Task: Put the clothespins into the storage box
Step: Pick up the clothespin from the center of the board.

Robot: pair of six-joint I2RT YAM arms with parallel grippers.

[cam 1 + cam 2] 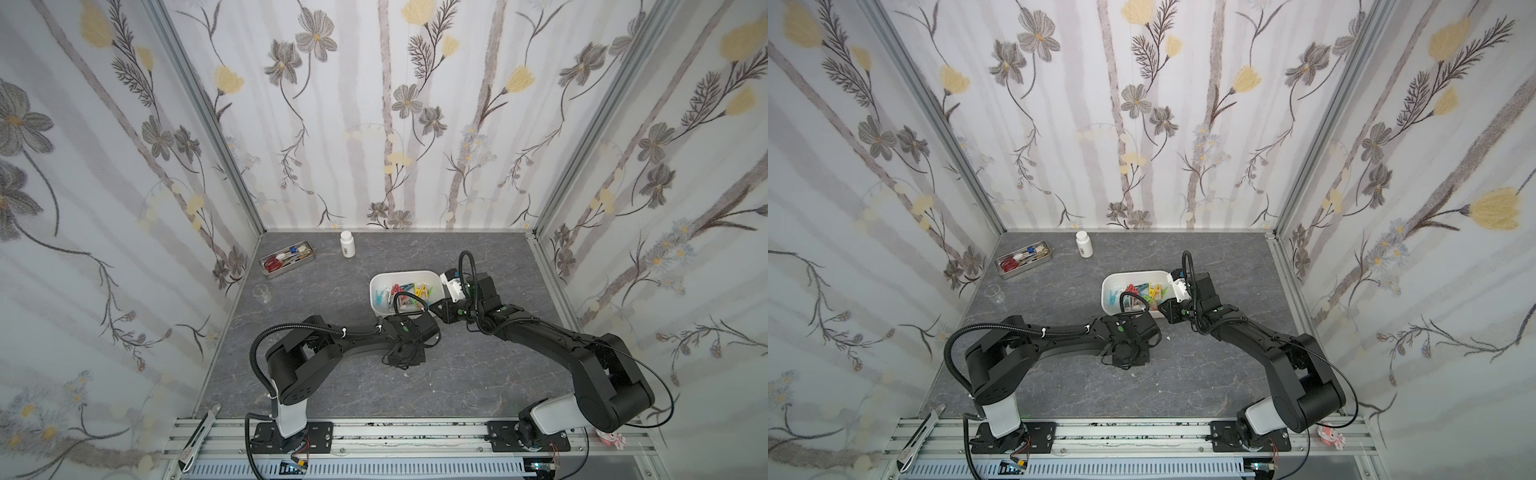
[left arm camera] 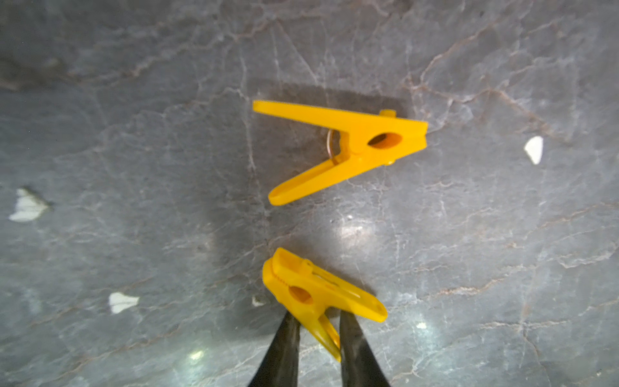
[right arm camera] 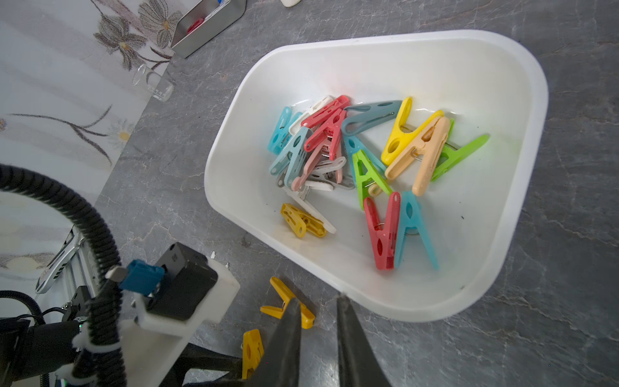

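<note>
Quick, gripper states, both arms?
Left gripper: closed on a yellow plastic clothespin.
Right gripper: slightly open, holding nothing.

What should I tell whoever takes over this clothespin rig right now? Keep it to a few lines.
Left hand: closed on one leg of a yellow clothespin, low over the table just outside the storage box.
Right hand: slightly open, empty, near the box's rim.
Done: most clothespins lie piled in the box.
Left: box the gripped one, then the second yellow clothespin, which lies flat on the table beside it.
</note>
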